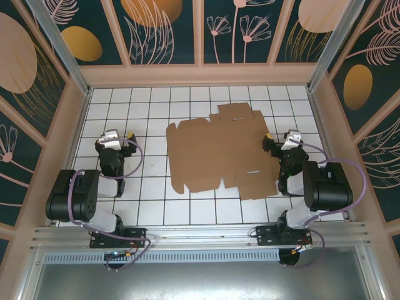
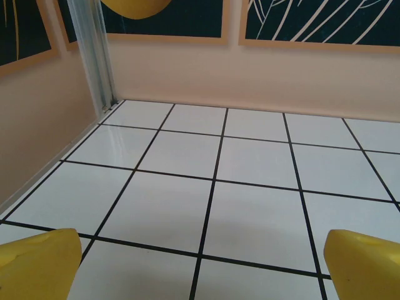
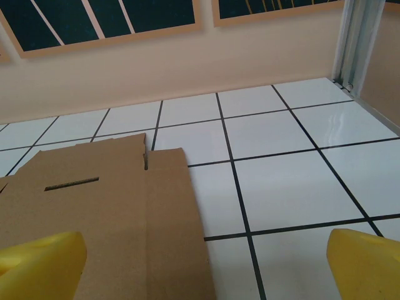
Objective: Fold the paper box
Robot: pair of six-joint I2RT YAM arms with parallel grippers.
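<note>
Starting at the near edge, both arms sit tucked by their bases, and the paper box [image 1: 219, 156] lies flat and unfolded in the middle of the tiled table [image 1: 150, 206], between the two claws.

The right gripper [image 1: 286, 139] is spread wide. In its wrist view the left yellow fingertip [image 3: 39, 262] hangs over brown cardboard while the other fingertip [image 3: 365, 265] is over bare tile. The sheet's right-hand edge runs up between them, and everything cardboard lies to that claw's left.

The left gripper [image 1: 114, 137] is parted just as wide. Its yellow fingertips [image 2: 37, 265] frame nothing but white tile, and from above there's a clear strip of floor between it and the sheet's left edge.

That makes the right arm the nearer one by a good margin. It is already at the sheet's edge, while the left arm would have to travel inward to reach it.

The sheet's long axis runs left to right across the table, slightly skewed. A narrow slot [image 3: 72, 184] shows in the panel ahead of the right claw, and a tabbed flap [image 1: 240, 112] sticks out toward the back wall.

My read is that no fold has been made yet, so the first lift looks like the right side's job.
</note>
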